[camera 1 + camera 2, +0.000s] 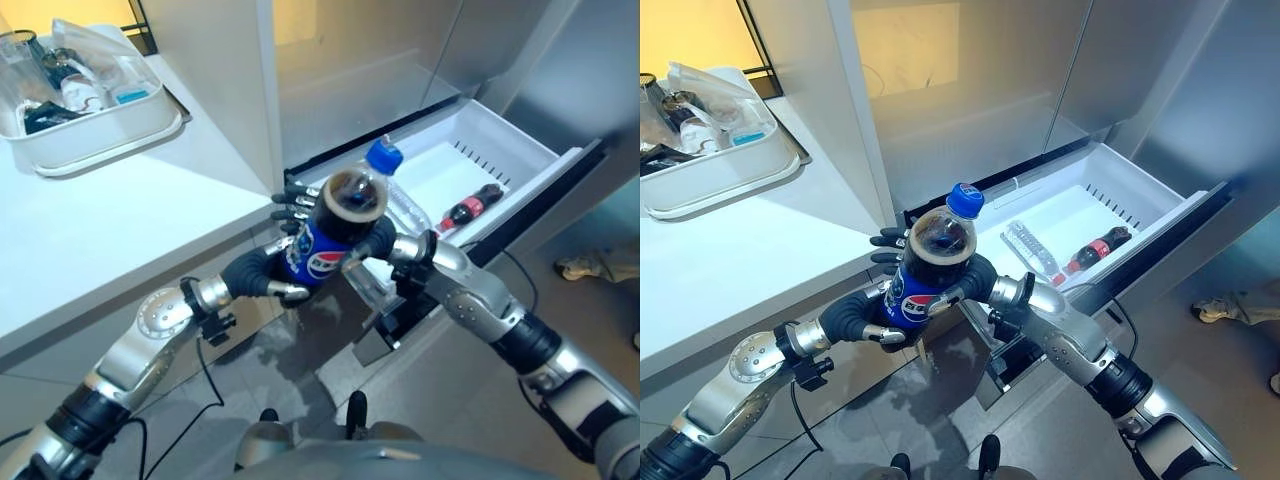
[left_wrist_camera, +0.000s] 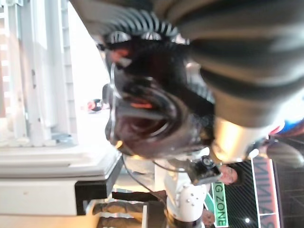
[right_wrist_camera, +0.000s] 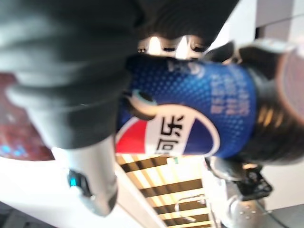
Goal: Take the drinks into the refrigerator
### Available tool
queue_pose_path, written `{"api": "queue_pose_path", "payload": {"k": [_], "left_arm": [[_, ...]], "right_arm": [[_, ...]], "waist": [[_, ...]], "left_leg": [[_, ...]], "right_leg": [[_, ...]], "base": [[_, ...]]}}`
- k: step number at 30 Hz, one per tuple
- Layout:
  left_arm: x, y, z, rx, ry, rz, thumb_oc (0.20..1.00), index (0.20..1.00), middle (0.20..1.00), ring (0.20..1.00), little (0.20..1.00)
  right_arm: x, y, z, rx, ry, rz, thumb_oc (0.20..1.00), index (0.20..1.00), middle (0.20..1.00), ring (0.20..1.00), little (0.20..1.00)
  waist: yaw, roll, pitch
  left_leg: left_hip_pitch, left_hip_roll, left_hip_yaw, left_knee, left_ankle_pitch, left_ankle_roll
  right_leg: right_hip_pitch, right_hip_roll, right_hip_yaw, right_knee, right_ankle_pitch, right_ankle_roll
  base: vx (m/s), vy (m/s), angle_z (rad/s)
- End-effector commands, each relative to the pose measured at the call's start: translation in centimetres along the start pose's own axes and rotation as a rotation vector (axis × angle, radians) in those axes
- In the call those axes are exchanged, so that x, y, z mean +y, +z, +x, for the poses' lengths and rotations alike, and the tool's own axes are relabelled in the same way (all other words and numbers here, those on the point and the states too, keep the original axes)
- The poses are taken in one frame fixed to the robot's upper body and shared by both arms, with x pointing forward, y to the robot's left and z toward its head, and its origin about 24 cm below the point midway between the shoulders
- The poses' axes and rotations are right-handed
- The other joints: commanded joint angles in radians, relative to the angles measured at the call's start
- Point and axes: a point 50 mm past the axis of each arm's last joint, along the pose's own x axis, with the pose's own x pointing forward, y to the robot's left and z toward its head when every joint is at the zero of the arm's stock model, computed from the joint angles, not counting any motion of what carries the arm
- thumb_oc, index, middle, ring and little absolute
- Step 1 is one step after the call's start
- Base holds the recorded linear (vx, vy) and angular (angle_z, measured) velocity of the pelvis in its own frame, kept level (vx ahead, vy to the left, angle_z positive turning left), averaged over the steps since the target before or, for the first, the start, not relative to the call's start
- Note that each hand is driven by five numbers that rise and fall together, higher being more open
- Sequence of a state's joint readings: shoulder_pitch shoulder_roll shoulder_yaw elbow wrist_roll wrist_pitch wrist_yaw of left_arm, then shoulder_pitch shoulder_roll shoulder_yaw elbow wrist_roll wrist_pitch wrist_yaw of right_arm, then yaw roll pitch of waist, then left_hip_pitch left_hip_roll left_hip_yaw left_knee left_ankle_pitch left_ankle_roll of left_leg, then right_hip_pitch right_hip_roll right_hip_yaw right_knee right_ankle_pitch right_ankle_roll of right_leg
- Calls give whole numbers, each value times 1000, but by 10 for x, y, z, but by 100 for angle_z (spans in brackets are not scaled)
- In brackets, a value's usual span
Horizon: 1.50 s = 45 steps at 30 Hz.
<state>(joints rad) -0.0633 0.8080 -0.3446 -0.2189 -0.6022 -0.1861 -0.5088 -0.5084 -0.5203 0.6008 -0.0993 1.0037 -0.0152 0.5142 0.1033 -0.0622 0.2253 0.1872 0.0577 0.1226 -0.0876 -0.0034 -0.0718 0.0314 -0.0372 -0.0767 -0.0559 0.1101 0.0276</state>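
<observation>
Cola bottle: dark drink, blue label and blue cap, held tilted between both hands in front of the open refrigerator drawer, above the floor.
Left hand: fingers curled round the bottle's labelled body from the worktop side.
Right hand: fingers and thumb spread against the same bottle from the drawer side, as the right wrist view shows.
Refrigerator drawer: white, pulled out, just beyond the hands.
Contents: 1 clear water bottle lying flat; 1 small cola bottle with red label lying beside it.
Worktop: white, to the left.
White tray: at the worktop's far end, holding assorted small items.
</observation>
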Motion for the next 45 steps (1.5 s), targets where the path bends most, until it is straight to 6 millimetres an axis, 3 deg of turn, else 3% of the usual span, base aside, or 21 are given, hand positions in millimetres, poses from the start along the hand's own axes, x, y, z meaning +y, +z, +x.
{"api": "queue_pose_path", "payload": {"k": [1, 2, 3, 4, 5, 27, 28, 29, 30, 35, 38, 45], "left_arm": [[-3, 37, 23, -237, -33, 72, 200, 200, 200, 200, 200], [-3, 37, 23, -239, -30, 71, 200, 200, 200, 200, 200], [-3, 37, 23, -240, -28, 72, 200, 200, 200, 200, 200], [-4, 37, 23, -239, -29, 72, 200, 200, 200, 200, 200], [-4, 36, 23, -238, -21, 74, 200, 200, 200, 200, 200], [-3, 30, 22, -227, 9, 53, 200, 200, 200, 200, 200], [-3, 29, 22, -229, 12, 46, 354, 354, 354, 354, 354], [-2, 29, 21, -229, 17, 40, 586, 586, 586, 586, 586], [-3, 29, 21, -229, 17, 37, 1000, 1000, 1000, 1000, 1000], [-4, 23, 19, -220, 20, -27, 1000, 1000, 1000, 1000, 1000], [-4, 20, 15, -208, 13, -68, 1000, 1000, 1000, 1000, 1000], [-5, 14, 7, -180, 16, -102, 1000, 1000, 1000, 1000, 1000]], "right_arm": [[34, 24, 35, -173, 228, 46, 1000, 1000, 1000, 1000, 1000], [35, 25, 36, -183, 230, 50, 1000, 1000, 1000, 1000, 1000], [36, 26, 37, -191, 234, 50, 931, 931, 931, 931, 931], [36, 26, 38, -200, 231, 59, 498, 498, 498, 498, 498], [34, 27, 39, -227, 216, 69, 200, 200, 200, 200, 200], [35, 33, 35, -297, 183, 88, 200, 200, 200, 200, 200], [34, 33, 34, -298, 177, 86, 200, 200, 200, 200, 200], [33, 33, 32, -304, 168, 88, 200, 200, 200, 200, 200], [32, 33, 31, -309, 158, 88, 200, 200, 200, 200, 200], [23, 35, 18, -335, 82, 84, 200, 200, 200, 200, 200], [11, 38, 0, -345, -2, 53, 200, 200, 200, 200, 200], [-9, 58, -33, -383, -160, -78, 200, 200, 200, 200, 200]], "waist": [[27, 5, -32], [28, 6, -33], [29, 7, -33], [29, 7, -33], [30, 8, -33], [29, 5, -39], [28, 5, -40], [27, 5, -40], [27, 6, -40], [23, 6, -40], [18, 5, -42], [12, 1, -46]], "left_leg": [[-4, -38, -81, 0, -72, 63], [-4, -38, -81, 0, -72, 63], [-4, -37, -81, 0, -73, 62], [-3, -37, -80, 0, -73, 62], [-2, -36, -79, 0, -73, 62], [1, -36, -72, 0, -77, 62], [2, -36, -71, 0, -77, 61], [2, -36, -71, 0, -77, 61], [2, -36, -71, 0, -77, 61], [1, -36, -71, 0, -76, 60], [2, -36, -72, 0, -76, 60], [4, -35, -75, 0, -78, 60]], "right_leg": [[-34, -42, -21, 178, -111, 74], [-34, -41, -20, 178, -111, 74], [-34, -41, -20, 177, -111, 74], [-33, -41, -20, 177, -111, 73], [-34, -41, -22, 177, -111, 73], [-25, -39, -18, 162, -105, 74], [-25, -39, -18, 161, -104, 74], [-24, -39, -17, 160, -105, 74], [-24, -39, -17, 160, -105, 74], [-22, -38, -17, 157, -105, 74], [-20, -38, -18, 155, -104, 75], [-15, -39, -22, 150, -103, 77]], "base": [[0, 0, 0], [0, 0, 0], [0, 0, 0], [0, 0, 0], [7, 4, -3], [0, 0, 0], [0, 0, 0], [0, 0, 0], [0, 0, 0], [0, 0, 0], [0, 0, 0], [0, 0, 0]]}}
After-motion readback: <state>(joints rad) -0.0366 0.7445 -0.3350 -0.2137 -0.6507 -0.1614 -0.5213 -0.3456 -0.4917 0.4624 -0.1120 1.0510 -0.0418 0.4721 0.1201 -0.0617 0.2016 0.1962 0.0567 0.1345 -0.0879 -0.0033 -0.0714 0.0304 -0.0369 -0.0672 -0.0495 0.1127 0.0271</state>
